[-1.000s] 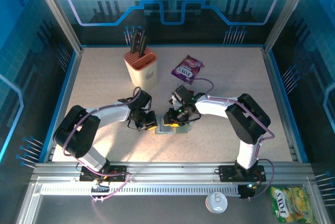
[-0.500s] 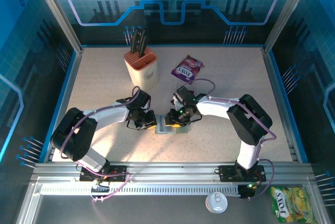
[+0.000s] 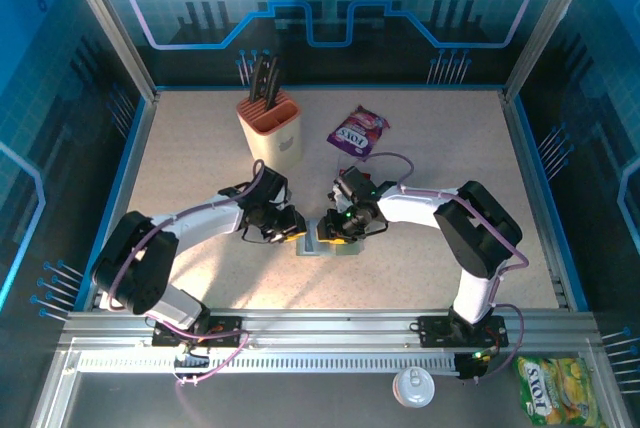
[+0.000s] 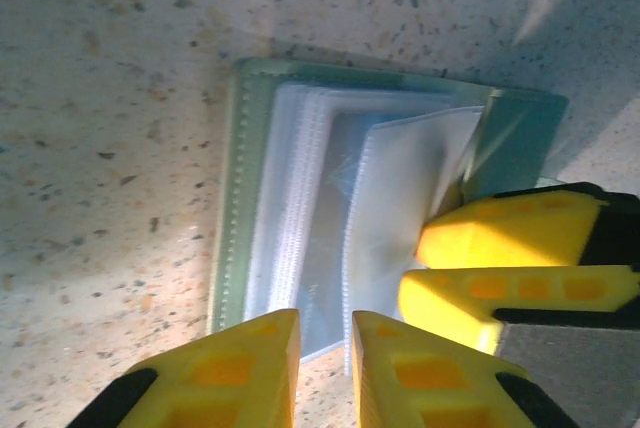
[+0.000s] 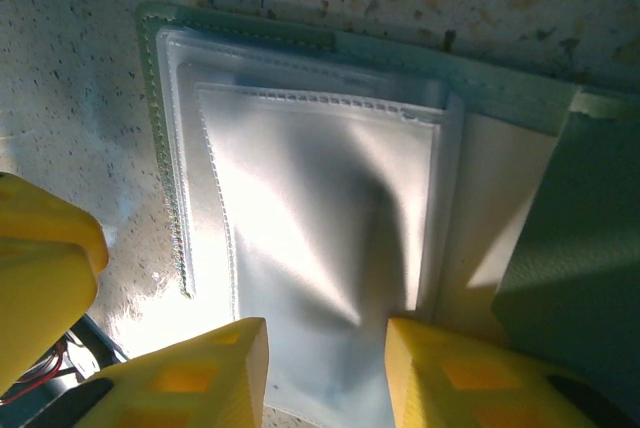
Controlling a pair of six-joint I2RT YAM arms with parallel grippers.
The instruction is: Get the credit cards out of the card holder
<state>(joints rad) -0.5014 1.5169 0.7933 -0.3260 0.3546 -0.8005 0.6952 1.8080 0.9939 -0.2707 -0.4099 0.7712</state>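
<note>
Here the card holder (image 4: pixel 232 198) lies open, clear sleeves (image 5: pixel 310 198) inside; left pincer (image 4: pixel 325 326) barely parted, right pincer (image 5: pixel 324 330) spread over them.

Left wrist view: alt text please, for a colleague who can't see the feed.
An open grey-green card holder lies flat on a speckled table, its clear plastic sleeves fanned out. The left gripper, yellow fingers narrowly parted, sits over its lower edge; the right gripper reaches in from the right over the sleeves.

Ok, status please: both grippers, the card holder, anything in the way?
Left gripper barely open, right gripper wider, both over the card holder. Holder lies open, clear sleeves exposed. Knife block, snack packet far off.
</note>
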